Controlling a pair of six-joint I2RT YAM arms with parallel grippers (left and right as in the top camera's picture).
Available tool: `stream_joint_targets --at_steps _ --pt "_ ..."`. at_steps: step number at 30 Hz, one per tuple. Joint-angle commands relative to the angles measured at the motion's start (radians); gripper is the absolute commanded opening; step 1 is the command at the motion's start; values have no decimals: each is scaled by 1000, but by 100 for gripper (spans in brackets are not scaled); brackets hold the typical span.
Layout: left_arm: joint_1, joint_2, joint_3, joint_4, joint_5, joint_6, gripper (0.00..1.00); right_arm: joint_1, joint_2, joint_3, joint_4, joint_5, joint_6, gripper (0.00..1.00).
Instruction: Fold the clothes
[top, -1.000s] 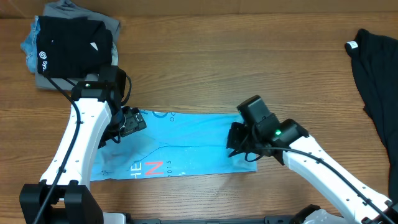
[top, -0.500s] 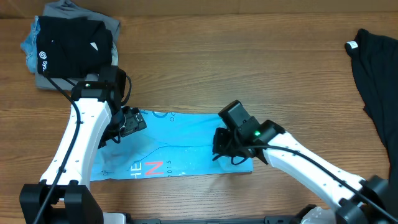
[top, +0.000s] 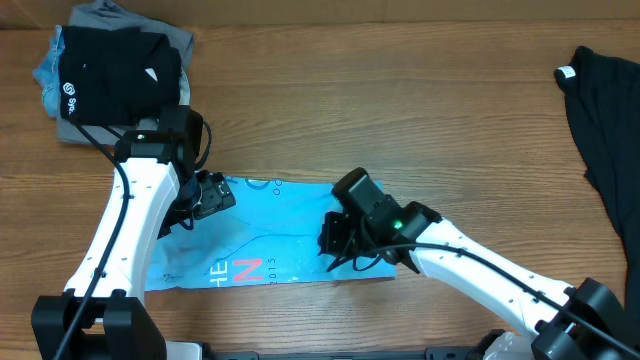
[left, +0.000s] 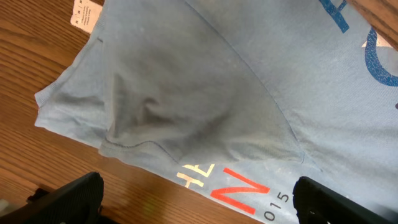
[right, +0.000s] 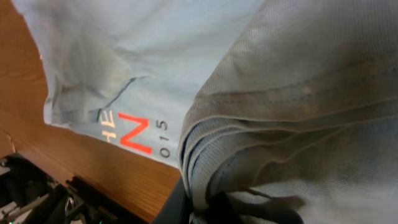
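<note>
While my right claw (top: 338, 250) clamps the blue T-shirt (top: 285, 215), bunched
Cloth well below my left claw (top: 208, 196), gaping wide.

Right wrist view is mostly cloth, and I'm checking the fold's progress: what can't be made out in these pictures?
- Fingers of the right gripper: buried in bunched blue T-shirt folds in the right wrist view, under the wrist housing overhead.
- Shirt lettering: cut off by the frame edge in the left wrist view, tiny overhead.
- Black garment: cut by the overhead view's right edge.
</note>
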Motion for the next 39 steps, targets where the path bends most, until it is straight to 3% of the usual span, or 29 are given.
stream_joint_targets --at_steps 1,6,7,9,10,19,24,28,39 --pt "4 -8 6 0 2 -24 100 40 -2 24 29 13 20 4" --pt "4 -8 6 -3 3 -24 100 55 0 24 37 14 27 14" --pt "4 -8 6 -3 3 -24 100 56 2 24 40 14 27 22" --pt "4 -8 6 -3 3 -24 100 58 3 24 45 13 27 47" --pt "4 -8 6 -3 3 -24 100 58 3 24 47 13 27 54" --pt "4 -8 6 -4 6 -24 100 63 3 33 74 39 -2 60" --pt "4 -8 6 -7 6 -24 100 -31 3 110 -145 180 -71 66" --pt "4 -8 6 0 6 -24 100 -99 13 110 -190 175 -179 69" --pt "4 -8 6 -2 25 -24 100 -105 174 109 -112 72 -214 69"
